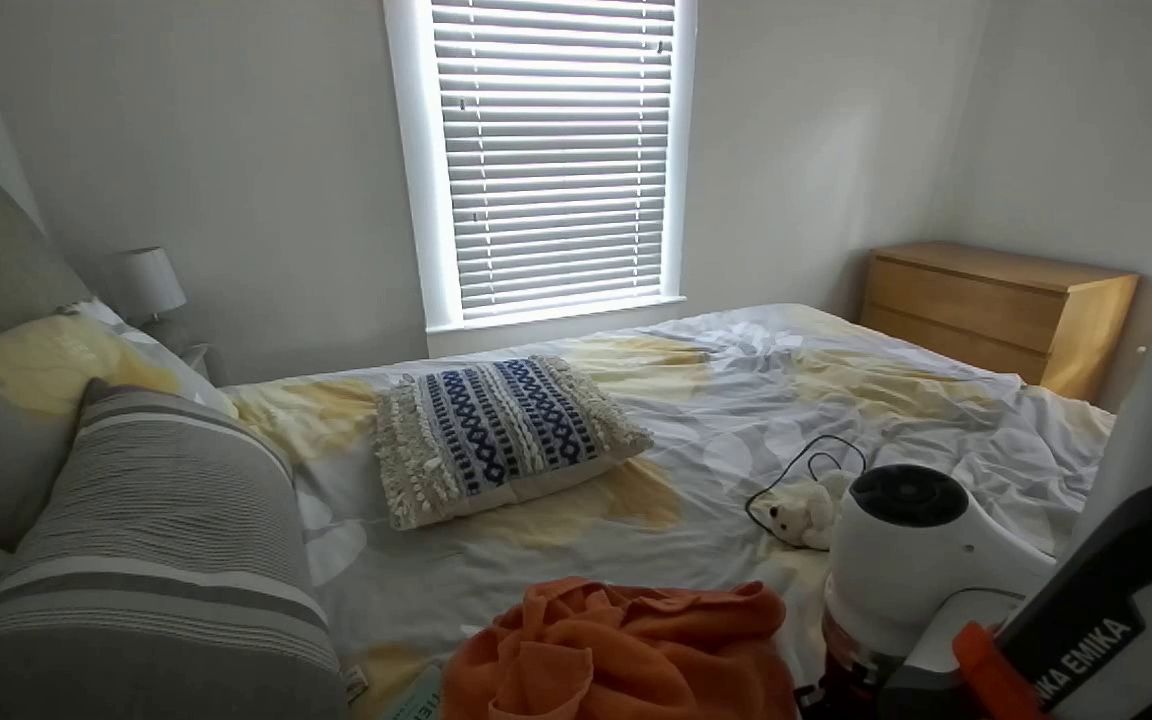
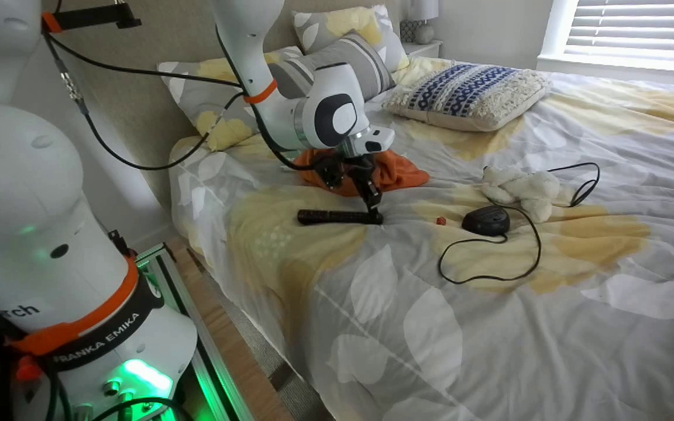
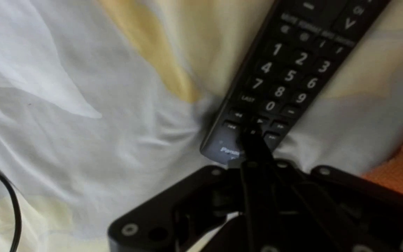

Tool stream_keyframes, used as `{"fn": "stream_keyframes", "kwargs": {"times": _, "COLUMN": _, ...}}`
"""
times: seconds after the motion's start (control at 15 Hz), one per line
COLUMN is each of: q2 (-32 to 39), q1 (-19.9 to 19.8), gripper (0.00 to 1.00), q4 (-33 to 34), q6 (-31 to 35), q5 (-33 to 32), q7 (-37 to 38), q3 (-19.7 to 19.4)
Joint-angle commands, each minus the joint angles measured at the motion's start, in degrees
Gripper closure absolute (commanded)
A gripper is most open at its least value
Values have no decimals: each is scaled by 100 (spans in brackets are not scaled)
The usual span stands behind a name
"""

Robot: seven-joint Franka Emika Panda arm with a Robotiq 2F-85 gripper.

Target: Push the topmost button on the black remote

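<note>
The black remote [image 2: 332, 217] lies flat on the bed in an exterior view. It also shows in the wrist view [image 3: 285, 75], slanting from the upper right to the centre, with number keys and playback keys at its Panasonic end. Its opposite end runs off the wrist view's top edge, so the topmost button is out of sight there. My gripper [image 2: 374, 209] is shut and points down at the Panasonic end. In the wrist view its fingertips [image 3: 252, 134] cover part of the playback keys. I cannot tell whether they touch. The remote does not show in the remaining exterior view.
An orange cloth [image 2: 398, 171] lies beside the gripper. A black mouse-shaped device [image 2: 486, 221] with a cable, a small red object [image 2: 441, 221] and a white plush toy [image 2: 521, 188] lie on the bed. A patterned cushion [image 2: 471, 96] lies farther back.
</note>
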Motion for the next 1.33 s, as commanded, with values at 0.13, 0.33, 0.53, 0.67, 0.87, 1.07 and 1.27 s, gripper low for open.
{"fn": "stream_keyframes", "kwargs": {"times": 0.13, "q2": 251, "q1": -564, "gripper": 100, "q4": 134, "q6": -622, "q5": 595, "q7": -418, "q3": 755}}
{"fn": "stream_keyframes", "kwargs": {"times": 0.33, "q2": 286, "q1": -690, "gripper": 100, "q4": 225, "q6": -835, "q5": 674, "q7": -486, "q3": 882}}
{"fn": "stream_keyframes", "kwargs": {"times": 0.53, "q2": 351, "q1": -1072, "gripper": 100, "q4": 319, "q6": -905, "q5": 875, "q7": -868, "q3": 1270}}
{"fn": "stream_keyframes", "kwargs": {"times": 0.67, "q2": 439, "q1": -1235, "gripper": 100, "q4": 388, "q6": -962, "q5": 999, "q7": -1088, "q3": 1391}}
{"fn": "stream_keyframes", "kwargs": {"times": 0.87, "q2": 544, "q1": -1501, "gripper": 100, "q4": 470, "q6": -996, "q5": 1142, "q7": -1409, "q3": 1578}}
{"fn": "stream_keyframes", "kwargs": {"times": 1.07, "q2": 599, "q1": -1690, "gripper": 100, "q4": 518, "q6": -1042, "q5": 1254, "q7": -1668, "q3": 1723}}
{"fn": "stream_keyframes", "kwargs": {"times": 1.27, "q2": 660, "q1": -1916, "gripper": 100, "q4": 588, "q6": -1079, "q5": 1387, "q7": -1966, "q3": 1921}}
